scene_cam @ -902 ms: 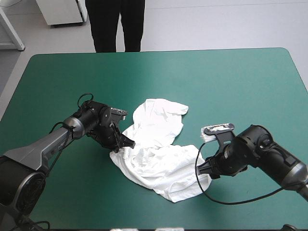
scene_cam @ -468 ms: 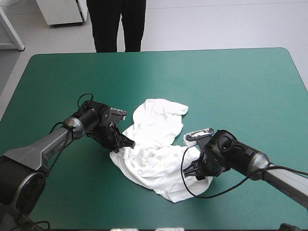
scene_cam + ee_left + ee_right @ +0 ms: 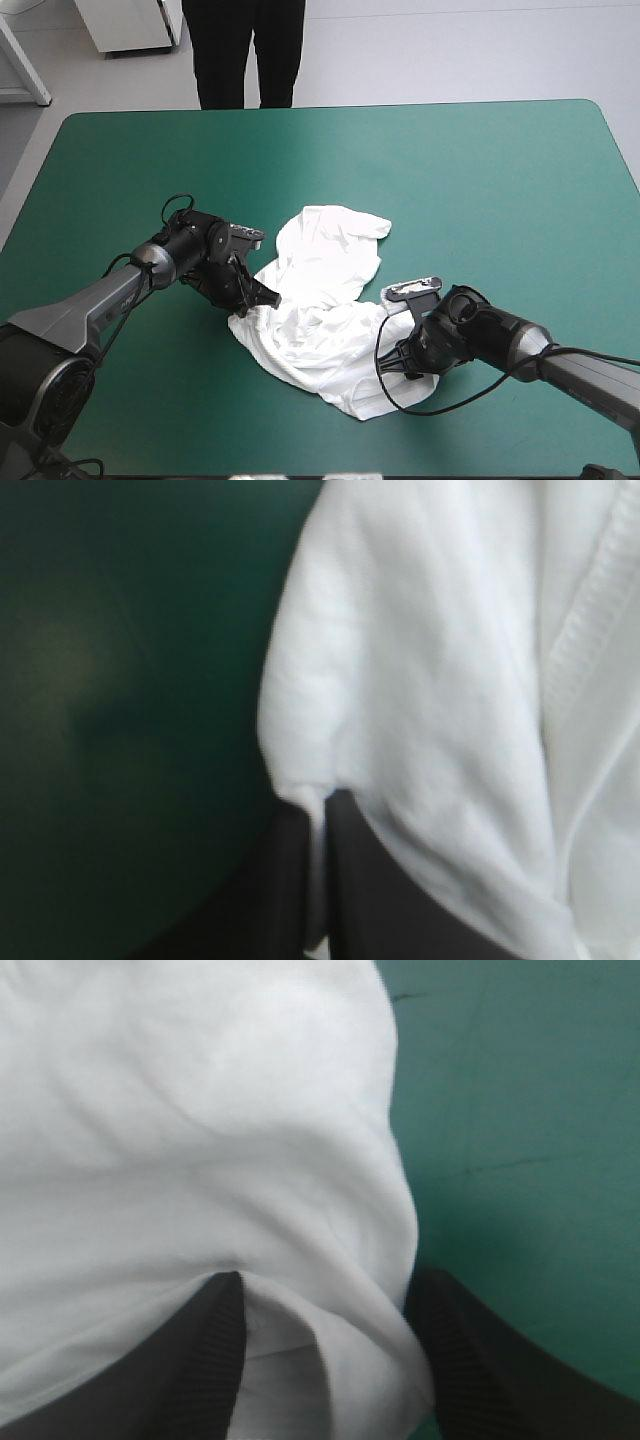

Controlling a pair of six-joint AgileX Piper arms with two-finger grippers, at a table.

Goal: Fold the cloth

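The white T-shirt point(image 3: 325, 300) lies crumpled in the middle of the table, one lobe toward the far side and a wider mass toward the near side. My left gripper point(image 3: 255, 298) sits low at the shirt's left edge. In the left wrist view its black fingers point(image 3: 270, 890) meet on a thin fold of the T-shirt point(image 3: 430, 680). My right gripper point(image 3: 403, 356) rests at the shirt's right edge. Its fingers point(image 3: 200, 1360) stand apart, with a bulge of the T-shirt point(image 3: 180, 1110) between them.
The teal-green cover point(image 3: 480, 180) stretches wide on every side of the shirt. The table's near edge runs a short way past the shirt's nearest corner point(image 3: 365, 412).
My right arm has swung left and lowered onto the shirt's right edge, its fingers now around cloth. The left arm and the shirt's shape have stayed the same.
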